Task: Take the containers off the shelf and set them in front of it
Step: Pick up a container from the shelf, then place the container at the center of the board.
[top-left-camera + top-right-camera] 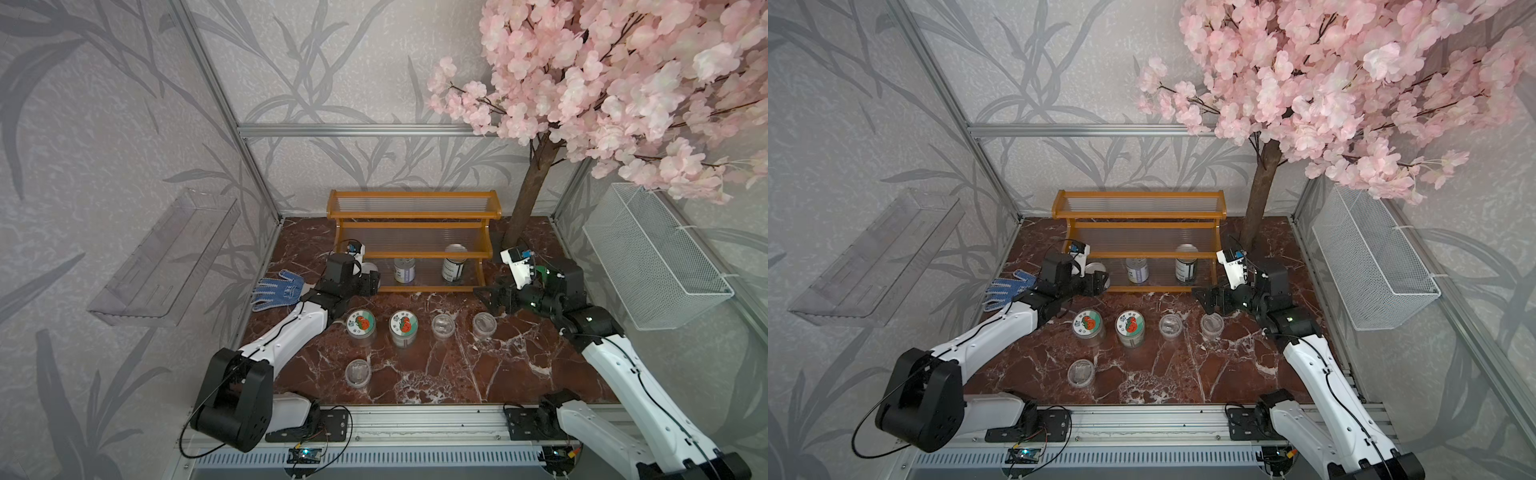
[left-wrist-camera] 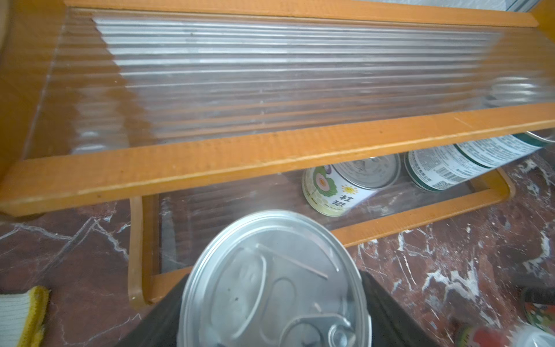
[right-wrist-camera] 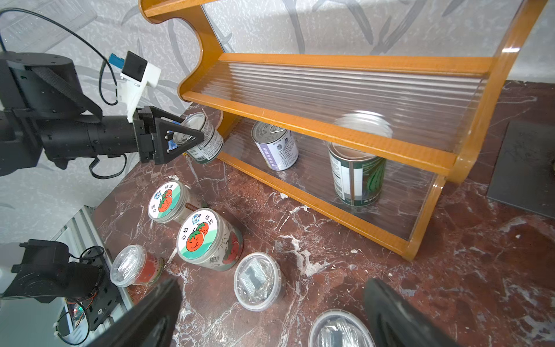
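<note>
Left claw (image 3: pixel 192 136) clenches a rigid, slick, probably full can (image 3: pixel 211 143) by its sides at the shelf's (image 3: pixel 315 131) nine o'clock end; right claw (image 3: pixel 273 288) gapes.

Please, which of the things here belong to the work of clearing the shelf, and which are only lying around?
Belonging to the job: shelf; held can; purple can and green can on the lowest tier; two tomato-lid jars; three clear cups.
Only lying about: blue glove; wire basket; clear wall shelf; blossom tree.
</note>
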You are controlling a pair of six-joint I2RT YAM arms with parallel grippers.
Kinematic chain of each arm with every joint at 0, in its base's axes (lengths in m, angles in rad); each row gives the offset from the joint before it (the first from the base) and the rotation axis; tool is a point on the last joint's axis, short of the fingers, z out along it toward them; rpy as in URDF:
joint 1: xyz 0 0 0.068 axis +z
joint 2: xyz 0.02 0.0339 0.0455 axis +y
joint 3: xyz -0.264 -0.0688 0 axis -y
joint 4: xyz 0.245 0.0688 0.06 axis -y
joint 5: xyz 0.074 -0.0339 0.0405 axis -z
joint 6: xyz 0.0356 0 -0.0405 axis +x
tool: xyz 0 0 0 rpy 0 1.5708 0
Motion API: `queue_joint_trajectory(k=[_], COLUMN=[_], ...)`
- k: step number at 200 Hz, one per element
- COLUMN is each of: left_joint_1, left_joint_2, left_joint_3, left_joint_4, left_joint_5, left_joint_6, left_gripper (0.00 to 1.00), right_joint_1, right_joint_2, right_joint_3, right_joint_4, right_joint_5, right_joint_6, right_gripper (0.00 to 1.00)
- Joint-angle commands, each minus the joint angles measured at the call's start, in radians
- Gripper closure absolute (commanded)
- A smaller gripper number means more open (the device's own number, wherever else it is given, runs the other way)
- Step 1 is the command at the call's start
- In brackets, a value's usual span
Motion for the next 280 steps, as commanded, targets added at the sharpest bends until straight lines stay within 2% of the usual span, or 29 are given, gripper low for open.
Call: queue_joint_trajectory(k=[1,52,79,117,143,163,217,239,247,263,280], left_joint_1=[-0.074,-0.310,-0.492,-0.719,-0.850,-0.965,-0.983,-0.984,-0.982,-0.982,-0.974], left_joint_2=[-0.079,-0.224,-0.266,-0.304,-0.337,-0.314,-0.261,-0.230,-0.232,-0.245,-0.239], left_joint_3=[0.012,0.107,0.137,0.107,0.020,-0.049,-0.232,-0.278,-0.298,-0.331,-0.326], left_joint_4=[-0.134,-0.319,-0.387,-0.485,-0.442,-0.400,-0.225,-0.204,-0.193,-0.119,-0.149], left_joint_5=[-0.028,-0.149,-0.204,-0.251,-0.280,-0.333,-0.352,-0.367,-0.404,-0.425,-0.450], left_joint_6=[0.007,-0.042,-0.091,-0.159,-0.264,-0.279,-0.282,-0.284,-0.324,-0.287,-0.320], left_gripper=[0.25,0.25,0.25,0.25,0.25,0.24,0.24,0.24,0.24,0.24,0.24], right_joint_1=[0.002,0.003,0.003,0.003,0.003,0.003,0.002,0.003,0.002,0.003,0.002], right_joint_2=[0.006,0.010,0.005,-0.010,-0.024,-0.031,-0.011,-0.011,-0.010,-0.006,-0.008], right_joint_3=[-0.002,0.009,0.021,0.021,0.019,0.007,-0.003,0.005,0.007,0.012,0.013], right_joint_4=[0.030,0.003,-0.032,-0.060,-0.083,-0.075,-0.038,-0.051,-0.052,-0.057,-0.063], right_joint_5=[-0.025,-0.052,-0.048,-0.061,-0.056,-0.046,-0.059,-0.054,-0.050,-0.048,-0.045], right_joint_6=[0.013,-0.002,-0.027,-0.034,-0.044,-0.039,-0.024,-0.037,-0.041,-0.046,-0.045], right_gripper=[0.01,0.01,0.01,0.01,0.01,0.01,0.01,0.01,0.01,0.01,0.01])
